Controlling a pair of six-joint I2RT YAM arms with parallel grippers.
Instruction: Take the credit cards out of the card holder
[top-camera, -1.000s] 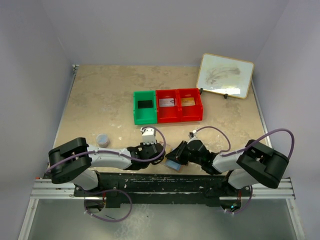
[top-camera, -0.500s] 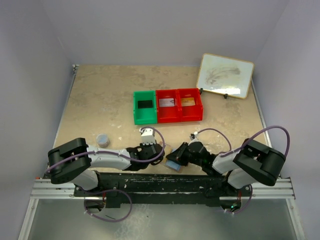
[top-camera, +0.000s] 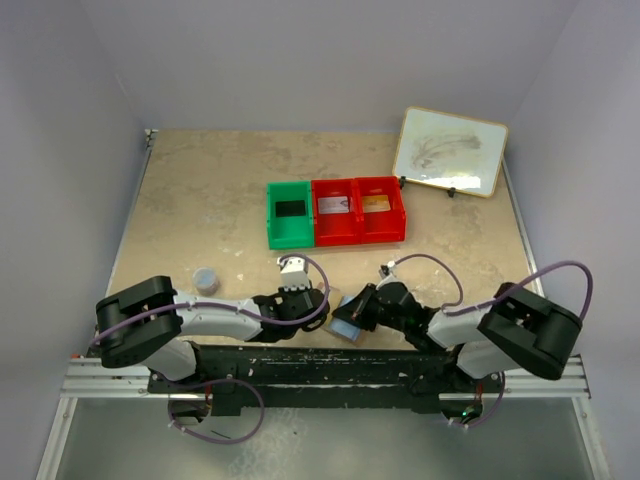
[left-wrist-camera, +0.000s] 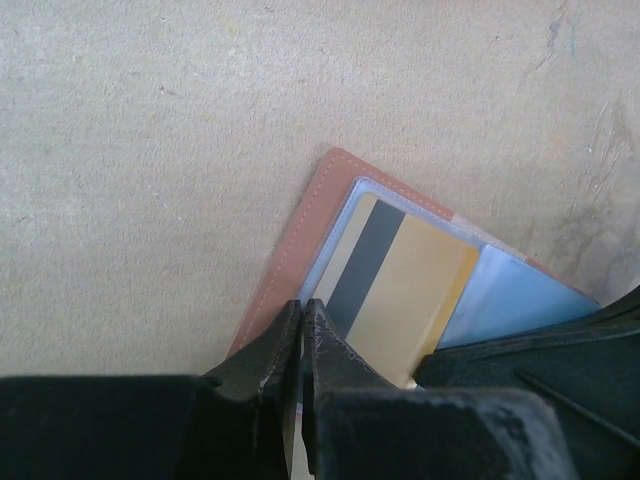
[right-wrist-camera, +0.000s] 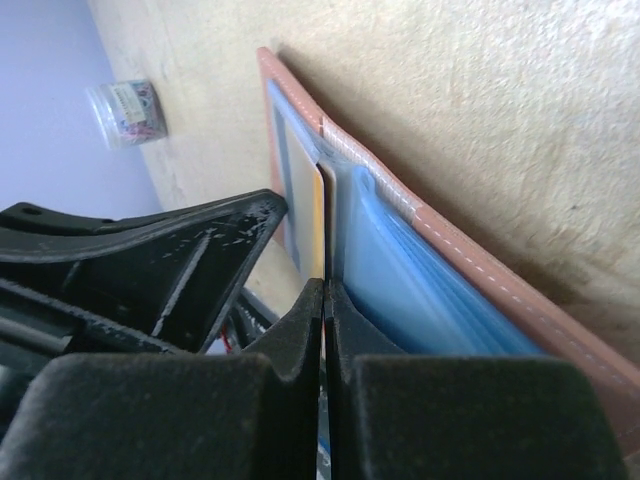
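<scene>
At the left gripper (left-wrist-camera: 301, 312): jaws pressed together, tips down on the tan border of the card holder (left-wrist-camera: 295, 250), spread open on the table (left-wrist-camera: 130, 150) just ahead; hard to say whether pinching the cover or only pressing on it. Just right of those tips, a gold-yellow card (left-wrist-camera: 410, 300) with a black stripe in a clear pocket, its near end hidden behind the fingers; further right, pale blue pockets partly covered by the black body of the right gripper (right-wrist-camera: 323, 290). There too, jaws closed, tips meeting at that card's edge beside the fold (seen edge-on; impossible to confirm a grip); blue pockets to its right, the left gripper's body to its left, blocking a small part of the cover; beyond, a small jar (right-wrist-camera: 128, 112), blurred.
</scene>
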